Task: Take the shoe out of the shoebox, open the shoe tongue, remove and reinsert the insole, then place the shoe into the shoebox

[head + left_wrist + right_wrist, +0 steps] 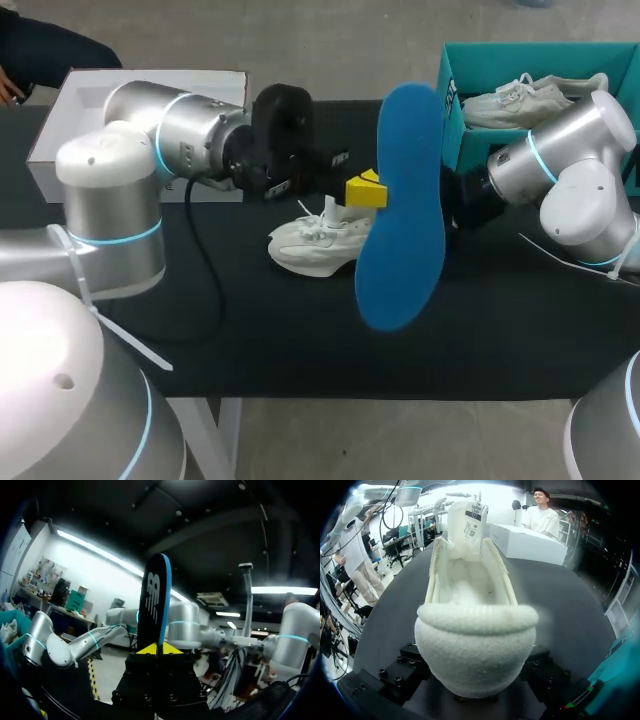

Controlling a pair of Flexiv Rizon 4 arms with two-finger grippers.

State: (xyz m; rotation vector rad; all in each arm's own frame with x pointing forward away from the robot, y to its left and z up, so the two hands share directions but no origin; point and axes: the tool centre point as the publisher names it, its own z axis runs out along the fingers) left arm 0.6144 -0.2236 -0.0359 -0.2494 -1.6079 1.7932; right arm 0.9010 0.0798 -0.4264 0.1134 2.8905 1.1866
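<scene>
My left gripper (366,190) is shut on the edge of a blue insole (402,205) and holds it upright above the table. In the left wrist view the insole (155,600) rises from between the yellow tips of that gripper (160,649). A white shoe (320,245) stands on the black table, toe to the left, tongue pulled up. My right gripper (455,215) is at its heel, mostly hidden behind the insole. In the right wrist view the fuzzy heel of the shoe (476,640) fills the space between the jaws and hides the fingers; the shoe's inside shows no insole.
The teal shoebox (452,110) stands at the back right with a second white shoe (530,98) in it. A white box lid (60,115) lies at the back left behind my left arm. A black cable (205,260) hangs over the table's left part.
</scene>
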